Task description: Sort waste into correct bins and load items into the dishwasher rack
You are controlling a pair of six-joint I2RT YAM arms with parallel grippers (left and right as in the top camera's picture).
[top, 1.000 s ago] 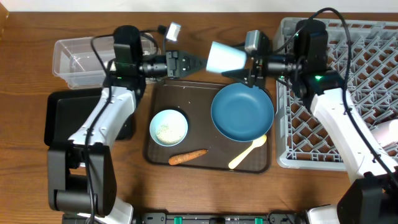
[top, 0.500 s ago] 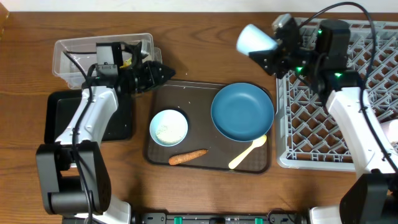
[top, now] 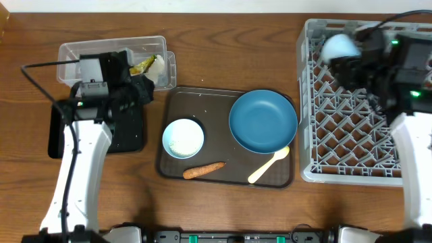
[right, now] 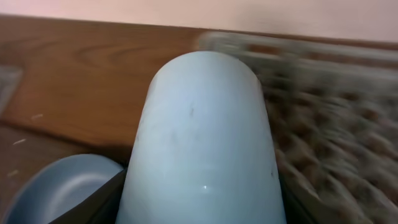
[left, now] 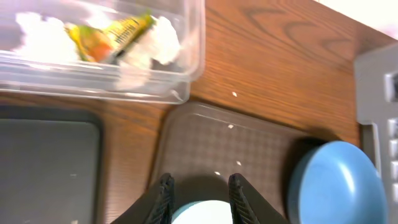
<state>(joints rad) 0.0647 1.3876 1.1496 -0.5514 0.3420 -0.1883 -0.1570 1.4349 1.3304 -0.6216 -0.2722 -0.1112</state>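
Light-blue cup (top: 339,47), clamped in the right gripper (top: 352,59), hangs over the dishwasher rack (top: 351,135) at its ten o'clock corner.
Tissue (top: 158,65) and wrapper (top: 142,65) lie in the clear tub (top: 67,50); carrot (top: 204,170), rice bowl (top: 183,138), plate (top: 263,121) and spoon (top: 268,167) are left to do; left gripper (left: 199,186) gapes empty.

1. My left arm bends in from the desk's near-left edge. Its hand (left: 200,191) tilts downward, fingers (left: 165,198) spread apart and gripping nothing.
2. My right arm extends far right, its hand (top: 345,59) clamped around a light-blue cup (right: 202,137).
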